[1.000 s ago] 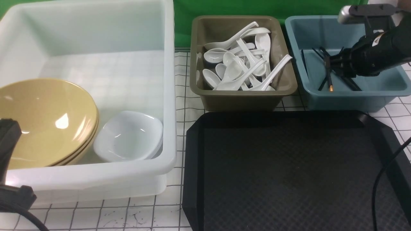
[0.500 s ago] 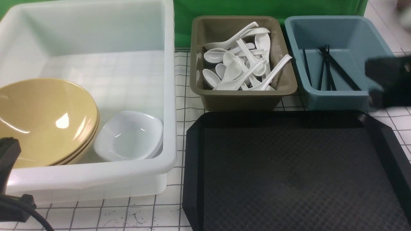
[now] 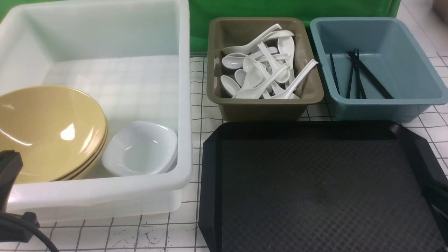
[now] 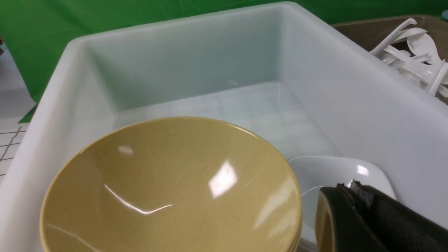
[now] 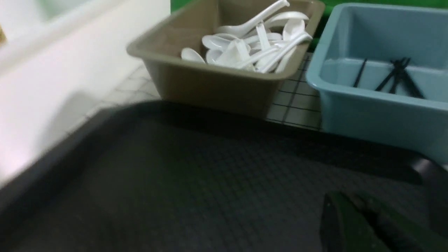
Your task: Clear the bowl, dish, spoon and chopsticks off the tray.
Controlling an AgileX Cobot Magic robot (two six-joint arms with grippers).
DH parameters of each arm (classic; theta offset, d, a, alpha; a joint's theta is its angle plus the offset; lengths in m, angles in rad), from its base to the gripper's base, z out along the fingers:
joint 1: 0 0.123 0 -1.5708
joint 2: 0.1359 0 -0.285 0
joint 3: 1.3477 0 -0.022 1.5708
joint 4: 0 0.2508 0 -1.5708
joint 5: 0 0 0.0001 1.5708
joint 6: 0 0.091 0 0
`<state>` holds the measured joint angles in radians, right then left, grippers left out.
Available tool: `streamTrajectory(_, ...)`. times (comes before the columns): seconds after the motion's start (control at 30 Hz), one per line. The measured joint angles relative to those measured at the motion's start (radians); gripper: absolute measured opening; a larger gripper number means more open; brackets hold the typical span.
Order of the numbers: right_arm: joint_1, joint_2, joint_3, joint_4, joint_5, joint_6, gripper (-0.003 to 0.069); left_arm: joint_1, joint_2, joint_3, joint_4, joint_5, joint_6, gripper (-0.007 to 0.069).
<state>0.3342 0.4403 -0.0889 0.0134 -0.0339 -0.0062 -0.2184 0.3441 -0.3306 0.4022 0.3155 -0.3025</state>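
Note:
The black tray (image 3: 315, 189) lies bare at the front right. A yellow bowl (image 3: 49, 133) tops a stack in the white tub (image 3: 182, 105), and the white dish (image 3: 140, 147) sits beside it. White spoons (image 3: 262, 66) are heaped in the brown bin (image 3: 262, 105). Black chopsticks (image 3: 357, 73) lie in the blue bin (image 3: 371, 105). In the left wrist view my left gripper (image 4: 344, 187) is shut and empty, hanging by the near side of the bowl (image 4: 175, 189). The right wrist view shows my right gripper (image 5: 346, 203) shut and empty, well above the tray (image 5: 175, 182).
The tub takes up the left half of the gridded table (image 3: 203, 105). The two bins stand side by side behind the tray. A green backdrop (image 3: 280, 8) closes off the far side. My left arm (image 3: 8, 171) shows at the front left edge.
My right arm has pulled back out of the blue bin toward the tray's near right corner, leaving the chopsticks lying in the bin. Its jaws have shut. The left arm has barely moved.

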Motion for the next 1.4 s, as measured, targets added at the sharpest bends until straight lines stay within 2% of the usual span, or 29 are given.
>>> streamTrajectory(0.13, -0.034, -0.065, 0.055, 0.0, -0.018, -0.051, 0.0036, 0.0, 0.0, 0.0, -0.001, 0.0, 0.0, -0.0006)
streamTrajectory(0.3, -0.179, -0.236, 0.115, 0.0, -0.04, -0.054, 0.0036, 0.0, 0.0, 0.0, -0.001, 0.0, 0.0, -0.0006)
streamTrajectory(0.37, -0.254, -0.336, 0.116, 0.0, -0.007, -0.054, 0.0036, 0.0, 0.0, 0.0, -0.001, 0.0, 0.0, -0.0006)
streamTrajectory(0.4, -0.261, -0.336, 0.116, 0.0, -0.001, -0.054, 0.0036, 0.0, 0.0, 0.0, -0.001, 0.0, 0.0, -0.0006)
streamTrajectory(0.5, -0.354, -0.445, 0.116, 0.0, 0.121, -0.054, 0.0036, 0.0, 0.0, 0.0, -0.001, 0.001, 0.0, -0.0006)
streamTrajectory(0.8, -0.363, -0.452, 0.116, 0.0, 0.345, -0.05, 0.0036, 0.0, 0.001, 0.0, -0.001, 0.003, 0.0, -0.0006)
streamTrajectory(1.4, -0.363, -0.452, 0.113, 0.0, 0.362, -0.05, 0.0036, 0.0, 0.001, 0.0, -0.001, 0.004, 0.0, -0.0006)
